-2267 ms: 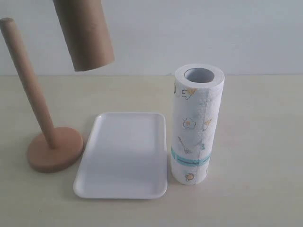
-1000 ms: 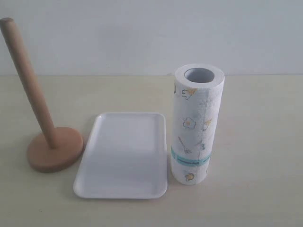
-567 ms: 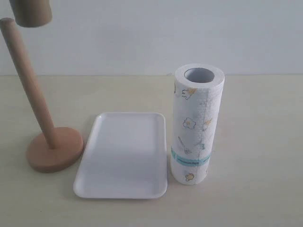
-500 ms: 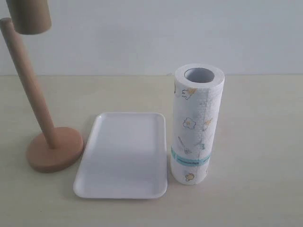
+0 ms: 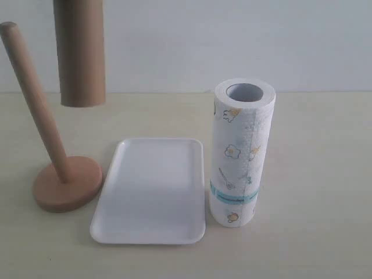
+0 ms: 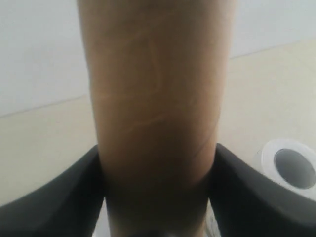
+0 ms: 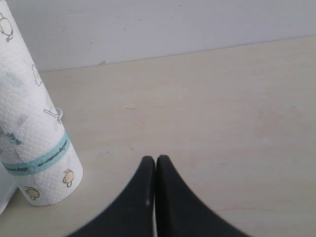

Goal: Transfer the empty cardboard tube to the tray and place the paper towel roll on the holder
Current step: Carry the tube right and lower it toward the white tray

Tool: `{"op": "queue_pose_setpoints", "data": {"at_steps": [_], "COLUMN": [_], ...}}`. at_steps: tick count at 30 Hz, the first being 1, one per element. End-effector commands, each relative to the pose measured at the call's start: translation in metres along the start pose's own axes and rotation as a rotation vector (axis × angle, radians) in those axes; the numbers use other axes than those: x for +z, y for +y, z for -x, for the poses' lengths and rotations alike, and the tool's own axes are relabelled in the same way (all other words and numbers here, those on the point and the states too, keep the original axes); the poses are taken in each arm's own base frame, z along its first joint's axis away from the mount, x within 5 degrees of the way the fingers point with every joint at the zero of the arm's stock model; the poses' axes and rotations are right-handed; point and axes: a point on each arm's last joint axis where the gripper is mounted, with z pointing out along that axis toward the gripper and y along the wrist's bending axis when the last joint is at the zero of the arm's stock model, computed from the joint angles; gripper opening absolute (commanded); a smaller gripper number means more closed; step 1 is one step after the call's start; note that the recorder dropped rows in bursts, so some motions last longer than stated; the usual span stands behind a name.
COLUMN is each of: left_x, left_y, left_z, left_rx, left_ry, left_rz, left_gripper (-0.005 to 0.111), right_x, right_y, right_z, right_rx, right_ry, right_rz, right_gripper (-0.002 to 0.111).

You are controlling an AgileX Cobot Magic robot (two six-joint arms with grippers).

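The empty cardboard tube (image 5: 81, 52) hangs upright in the air beside the pole of the holder (image 5: 67, 192), clamped between the two dark fingers of the left gripper (image 6: 157, 153). Below lies the tray (image 5: 151, 192), with the paper towel roll (image 5: 241, 151) standing just beside it. The right gripper (image 7: 155, 165) is pinched closed on nothing, near the roll.

The empty cardboard tube (image 5: 80, 52), which half a second ago showed only its lower end just above the top of the holder (image 5: 36, 102), has come down and now hangs upright beside the holder's pole, on its right.
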Motion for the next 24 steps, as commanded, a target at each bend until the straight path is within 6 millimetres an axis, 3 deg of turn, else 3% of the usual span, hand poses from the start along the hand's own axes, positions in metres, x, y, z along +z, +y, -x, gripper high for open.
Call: {"op": "queue_pose_setpoints", "data": {"at_steps": [1,9,24], "left_x": [0.034,0.093,0.146], "left_y": [-0.002,0.0,-0.004], "left_z": [-0.009,-0.034,-0.069], "left_rx": [-0.061,-0.127,-0.185], "left_ry": [0.096,0.255,0.431], "left_rz": [-0.018,-0.024,-0.032], "left_gripper": [0.004,0.004,0.004], "right_x": [0.0,0.0,0.0], "right_y": [0.0,0.0,0.0], "right_z": [0.001,0.001,0.001], "right_rx": [-0.009,-0.007,-0.008], "right_ry": [-0.013,-0.015,-0.015], "right_rz": [-0.002,-0.002,-0.002], "right_gripper": [0.0,0.0,0.0]}}
